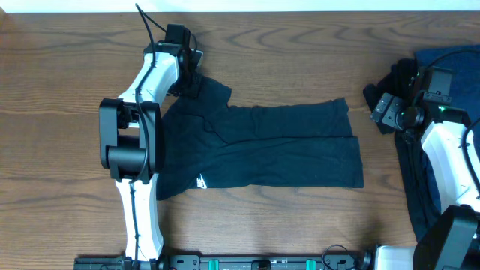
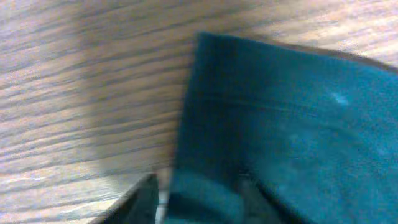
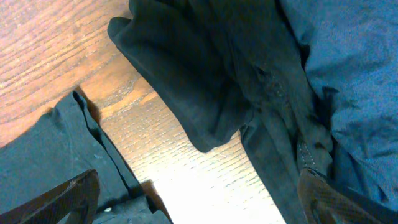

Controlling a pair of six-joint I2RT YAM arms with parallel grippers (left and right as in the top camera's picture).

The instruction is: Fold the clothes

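Note:
A black T-shirt [image 1: 285,150] lies flat mid-table, partly folded, its white logo [image 1: 201,181] near the front left. My left gripper [image 1: 193,75] is at the shirt's far-left sleeve [image 1: 214,91]. In the left wrist view a bunched fold of that sleeve [image 2: 286,124] sits between the jaws of the left gripper [image 2: 199,202]; both fingertips show [image 2: 147,202], blurred. More clothes are heaped at the right: a black garment [image 3: 186,81] and a navy one [image 3: 354,74]. My right gripper [image 3: 199,205] hangs wide open and holds nothing, above the bare wood between the shirt's hem [image 3: 43,155] and the heap.
The heap of dark clothes [image 1: 454,58] runs along the table's right edge, under my right arm [image 1: 450,157]. The table's far edge [image 1: 300,9] is close behind my left gripper. Brown wood [image 1: 52,90] shows around the shirt.

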